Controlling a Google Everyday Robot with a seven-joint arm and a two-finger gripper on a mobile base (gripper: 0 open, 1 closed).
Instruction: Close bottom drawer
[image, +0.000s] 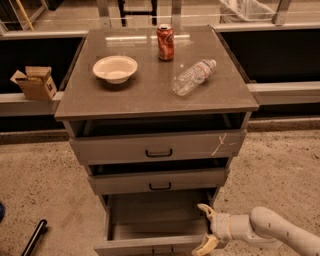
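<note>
Dim warm indoor light from overhead, pale glare streak on cabinet top (150, 92) beside soda can (165, 42), deep shadow inside open bottom drawer (155, 225), pale gripper (206, 227) brightly lit at its right front corner, fingers spread.

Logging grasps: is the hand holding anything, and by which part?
Nothing is held: the hand is open at the right front corner of the bottom drawer.

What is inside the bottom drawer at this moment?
Only bare grey floor shows inside the bottom drawer; its back part is covered by the middle drawer above. The gripper sits open at its front corner on the picture's right.
</note>
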